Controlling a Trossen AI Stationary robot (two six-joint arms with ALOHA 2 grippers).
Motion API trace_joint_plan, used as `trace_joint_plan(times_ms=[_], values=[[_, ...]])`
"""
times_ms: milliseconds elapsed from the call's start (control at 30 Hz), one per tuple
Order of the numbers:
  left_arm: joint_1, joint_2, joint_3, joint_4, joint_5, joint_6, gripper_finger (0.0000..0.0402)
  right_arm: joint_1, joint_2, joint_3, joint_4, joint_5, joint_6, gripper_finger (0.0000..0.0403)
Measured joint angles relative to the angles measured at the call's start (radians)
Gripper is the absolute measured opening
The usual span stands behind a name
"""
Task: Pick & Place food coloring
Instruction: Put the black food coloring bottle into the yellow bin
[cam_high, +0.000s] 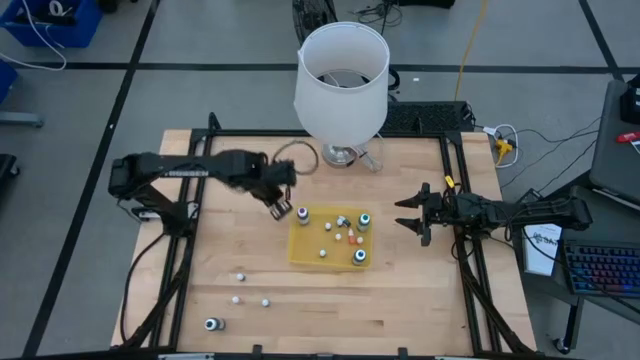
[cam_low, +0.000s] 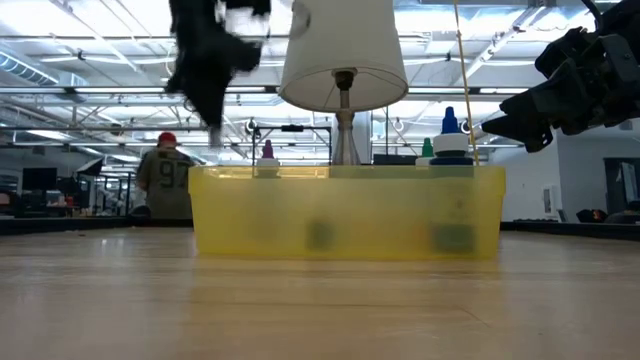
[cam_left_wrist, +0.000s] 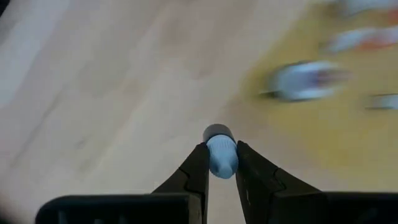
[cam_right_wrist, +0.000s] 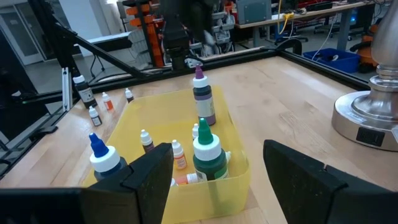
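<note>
While left arm hangs above the table, status:
left gripper (cam_left_wrist: 222, 163): clamped on one small whitish bottle (cam_left_wrist: 221, 154), just left of tray edge
yellow tray (cam_high: 303, 250): right of that gripper, holds several food coloring bottles (cam_right_wrist: 209, 153)
loose bottles (cam_high: 239, 275): on table, nearer the front edge than that gripper
right gripper (cam_high: 408, 215): fingers spread wide, nothing held, just right of tray

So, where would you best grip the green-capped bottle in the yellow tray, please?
Probably at the white shoulder below the cap of the green-capped bottle, coming from above: it stands upright by the yellow tray wall, which blocks its body.
</note>
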Motion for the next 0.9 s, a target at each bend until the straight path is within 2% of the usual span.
trace_joint_plan(times_ms=[167, 233, 333, 600, 900], values=[[-0.198, 0.037, 0.157, 0.017, -0.072, -0.094, 0.0056, 0.000, 0.000, 0.000, 0.000, 0.000, 0.000, 0.0238], [-0.248, 0.083, 0.201, 0.023, -0.106, -0.108, 0.0056, 0.000, 0.000, 0.000, 0.000, 0.000, 0.000, 0.0238], [-0.296, 0.184, 0.256, 0.031, -0.101, -0.102, 0.0056, 0.000, 0.000, 0.000, 0.000, 0.000, 0.000, 0.0238], [-0.348, 0.471, 0.393, 0.038, -0.043, -0.011, 0.0056, 0.000, 0.000, 0.000, 0.001, 0.000, 0.000, 0.0238], [-0.352, 0.580, 0.407, 0.057, 0.030, -0.035, 0.0056, 0.000, 0.000, 0.000, 0.000, 0.000, 0.000, 0.0238]])
